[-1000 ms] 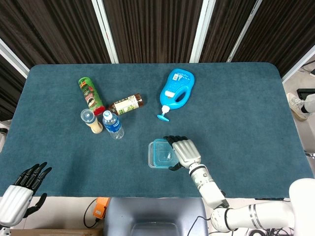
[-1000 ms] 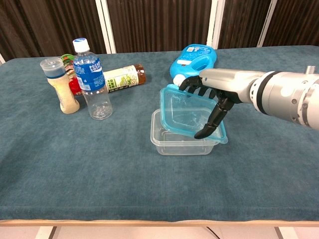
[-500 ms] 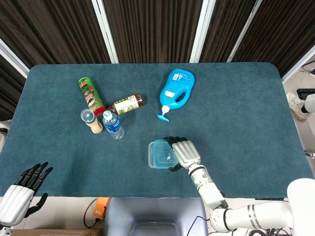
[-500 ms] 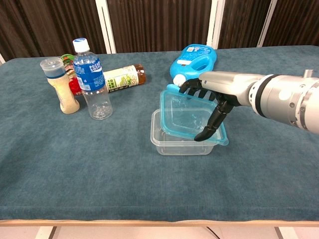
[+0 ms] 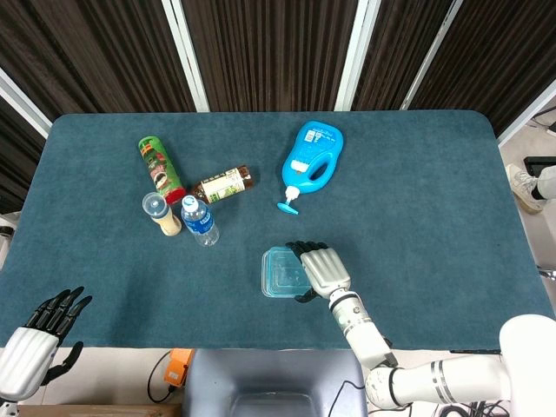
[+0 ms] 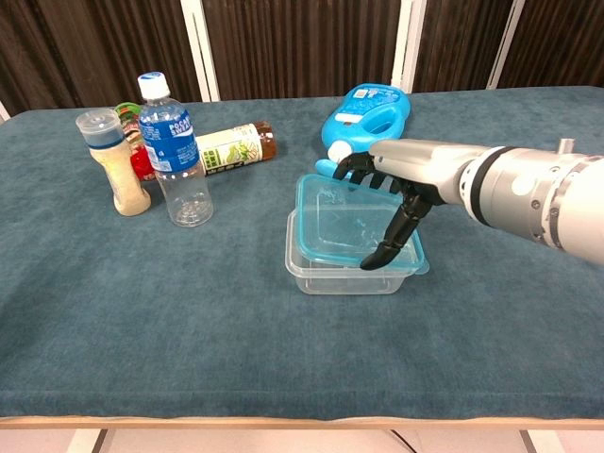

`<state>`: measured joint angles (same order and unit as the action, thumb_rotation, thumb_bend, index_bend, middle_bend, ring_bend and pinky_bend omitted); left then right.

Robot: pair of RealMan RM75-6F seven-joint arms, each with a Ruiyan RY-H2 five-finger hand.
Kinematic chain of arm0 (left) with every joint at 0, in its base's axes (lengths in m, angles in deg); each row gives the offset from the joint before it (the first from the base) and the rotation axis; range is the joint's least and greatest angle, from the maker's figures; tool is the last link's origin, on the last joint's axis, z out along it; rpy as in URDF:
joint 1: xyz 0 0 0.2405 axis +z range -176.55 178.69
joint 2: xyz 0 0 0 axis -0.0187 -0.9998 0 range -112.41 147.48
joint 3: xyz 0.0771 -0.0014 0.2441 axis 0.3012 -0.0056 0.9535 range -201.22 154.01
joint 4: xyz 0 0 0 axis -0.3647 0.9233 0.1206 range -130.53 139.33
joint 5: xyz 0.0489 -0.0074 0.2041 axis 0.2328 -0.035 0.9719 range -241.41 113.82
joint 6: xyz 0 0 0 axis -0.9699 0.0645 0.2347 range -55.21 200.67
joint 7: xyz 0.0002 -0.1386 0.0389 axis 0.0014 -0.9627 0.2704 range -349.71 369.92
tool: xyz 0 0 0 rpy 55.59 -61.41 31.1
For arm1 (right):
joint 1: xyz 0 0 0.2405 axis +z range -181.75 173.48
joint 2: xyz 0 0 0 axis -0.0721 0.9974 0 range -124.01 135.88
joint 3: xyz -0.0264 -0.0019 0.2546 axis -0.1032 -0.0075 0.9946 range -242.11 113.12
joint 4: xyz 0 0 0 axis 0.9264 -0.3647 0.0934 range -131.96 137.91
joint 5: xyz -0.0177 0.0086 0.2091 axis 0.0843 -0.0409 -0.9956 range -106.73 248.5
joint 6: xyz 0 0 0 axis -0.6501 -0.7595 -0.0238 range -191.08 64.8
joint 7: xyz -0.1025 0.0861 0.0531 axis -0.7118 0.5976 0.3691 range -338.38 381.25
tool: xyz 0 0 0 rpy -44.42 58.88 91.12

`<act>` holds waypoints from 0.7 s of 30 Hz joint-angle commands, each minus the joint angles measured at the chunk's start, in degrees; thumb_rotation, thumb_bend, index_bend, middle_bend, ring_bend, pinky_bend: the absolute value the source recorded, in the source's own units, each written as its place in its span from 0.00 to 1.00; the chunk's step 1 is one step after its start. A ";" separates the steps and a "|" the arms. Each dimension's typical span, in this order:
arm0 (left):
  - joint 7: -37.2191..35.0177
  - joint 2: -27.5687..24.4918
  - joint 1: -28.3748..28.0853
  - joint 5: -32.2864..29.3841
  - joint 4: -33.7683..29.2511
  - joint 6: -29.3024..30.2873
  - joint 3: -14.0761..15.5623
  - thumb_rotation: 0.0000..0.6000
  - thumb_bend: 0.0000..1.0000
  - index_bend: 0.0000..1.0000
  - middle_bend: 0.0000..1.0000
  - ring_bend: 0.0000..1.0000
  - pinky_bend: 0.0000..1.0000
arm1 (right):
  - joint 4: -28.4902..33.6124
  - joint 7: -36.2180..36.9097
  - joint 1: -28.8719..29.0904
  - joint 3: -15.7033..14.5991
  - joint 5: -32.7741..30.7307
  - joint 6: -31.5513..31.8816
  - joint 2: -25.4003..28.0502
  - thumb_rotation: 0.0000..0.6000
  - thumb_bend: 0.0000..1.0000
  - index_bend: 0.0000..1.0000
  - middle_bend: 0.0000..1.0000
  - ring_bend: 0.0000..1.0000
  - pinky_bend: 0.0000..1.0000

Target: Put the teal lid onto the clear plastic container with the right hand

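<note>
Near the front middle of the bench (image 5: pixel 417 217), the clear plastic container (image 6: pixel 342 272) sits upright, and the teal lid (image 6: pixel 344 225) lies across its top, tilted a little so that its far edge rides higher than its near edge. The right hand (image 6: pixel 392 193) reaches in from the right and holds this lid: its dark fingers (image 6: pixel 363 168) hook over the lid's far rim, while the thumb comes down onto the lid's near right side, so the lid sits between them, under the palm. In the head view the same hand (image 5: pixel 320 268) covers the right part of the lid (image 5: pixel 280 271), whose left part shows clear of the fingers. Whether the lid has seated all round on the container's rim cannot be told.

Beyond the fingers, touching or nearly touching their tips in the chest view, lies a blue detergent bottle (image 5: pixel 311 158) on its side. Well to the left of the fingers stand a water bottle (image 6: pixel 174 151) and a spice shaker (image 6: pixel 113 162), with a brown-capped bottle (image 6: pixel 236 147) and a green can (image 5: pixel 160 168) lying behind them.

Far off at the front left corner, the left hand (image 5: pixel 39 334) hangs off the bench edge, its fingers spread apart and holding nothing.
</note>
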<state>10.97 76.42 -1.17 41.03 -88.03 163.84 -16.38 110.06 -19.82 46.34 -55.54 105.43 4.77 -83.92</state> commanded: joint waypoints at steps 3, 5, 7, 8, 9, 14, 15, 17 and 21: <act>-0.17 -0.04 0.03 0.06 0.07 0.12 0.01 1.00 0.43 0.00 0.00 0.00 0.16 | -0.24 -0.17 0.05 -0.06 -0.01 0.04 -0.28 1.00 0.27 0.75 0.47 0.42 0.59; -0.19 -0.02 0.05 0.08 0.10 0.17 0.00 1.00 0.43 0.00 0.00 0.00 0.16 | -0.08 -0.08 -0.04 -0.09 0.14 0.06 -0.16 1.00 0.27 0.75 0.47 0.42 0.59; -0.15 -0.01 0.03 0.06 0.08 0.11 -0.01 1.00 0.43 0.00 0.00 0.00 0.16 | 0.04 -0.09 -0.14 -0.15 0.26 0.14 0.05 1.00 0.27 0.75 0.47 0.42 0.59; -0.11 0.00 0.03 0.07 0.07 0.08 0.00 1.00 0.43 0.00 0.00 0.00 0.16 | 0.08 -0.07 -0.19 -0.17 0.30 0.18 0.13 1.00 0.27 0.75 0.47 0.42 0.59; -0.07 0.01 0.03 0.09 0.06 0.07 0.01 1.00 0.43 0.00 0.00 0.00 0.16 | 0.13 -0.02 -0.23 -0.16 0.35 0.19 0.20 1.00 0.27 0.75 0.47 0.42 0.59; 0.12 0.08 0.03 0.01 0.02 -0.03 -0.02 1.00 0.43 0.00 0.00 0.00 0.16 | 0.07 0.17 -0.44 -0.33 0.48 -0.02 0.48 1.00 0.27 0.75 0.47 0.42 0.59; 0.12 0.07 0.04 0.04 0.00 -0.01 -0.01 1.00 0.43 0.00 0.00 0.00 0.16 | 0.01 0.19 -0.46 -0.37 0.51 -0.06 0.49 1.00 0.27 0.75 0.47 0.42 0.59; 0.07 0.03 0.08 0.15 0.01 0.17 -0.01 1.00 0.43 0.00 0.00 0.00 0.16 | -0.04 0.26 -0.52 -0.48 0.59 -0.21 0.52 1.00 0.27 0.75 0.47 0.42 0.59; -0.05 0.03 0.10 0.11 0.08 0.20 -0.01 1.00 0.43 0.00 0.00 0.00 0.16 | 0.10 0.44 -0.63 -0.54 0.86 -0.32 0.57 1.00 0.27 0.75 0.47 0.42 0.59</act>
<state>10.92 76.45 -1.07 41.14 -87.95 164.04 -16.39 110.15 -19.37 45.71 -56.08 106.29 4.46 -83.35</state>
